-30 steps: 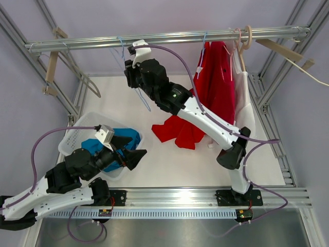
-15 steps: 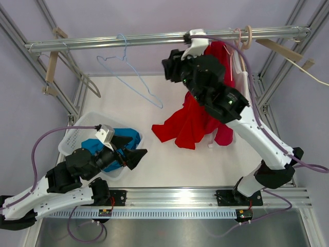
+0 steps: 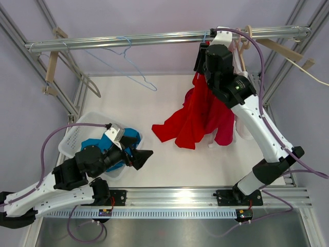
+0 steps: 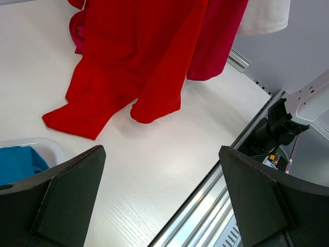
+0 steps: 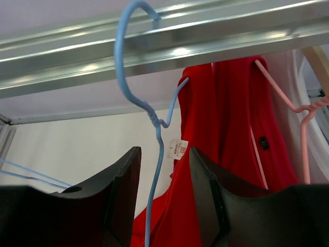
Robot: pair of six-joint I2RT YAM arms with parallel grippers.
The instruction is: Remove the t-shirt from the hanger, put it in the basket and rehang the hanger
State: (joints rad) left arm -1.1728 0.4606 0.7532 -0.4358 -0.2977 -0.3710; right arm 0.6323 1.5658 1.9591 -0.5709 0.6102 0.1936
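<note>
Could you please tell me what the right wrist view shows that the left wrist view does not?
Only the right wrist view shows the blue hanger hooked on the metal rail, the neck label of the red t-shirt, a pink hanger, and the open right gripper either side of the blue wire. Only the left wrist view shows the shirt's lower end lying on the table, blue cloth in the white basket, and the open left gripper. Both show the red t-shirt.

Rail point(image 3: 154, 38): a red t-shirt point(image 3: 203, 110) hangs below its right part, lower folds lying on the bench point(image 3: 164, 92). Right hand point(image 3: 200, 55) is just under the rail, at the shirt's top. Blue hanger point(image 3: 128, 67) is hooked on the rail's left part. Left hand point(image 3: 138, 153) is well below the rail, fingers apart.
</note>
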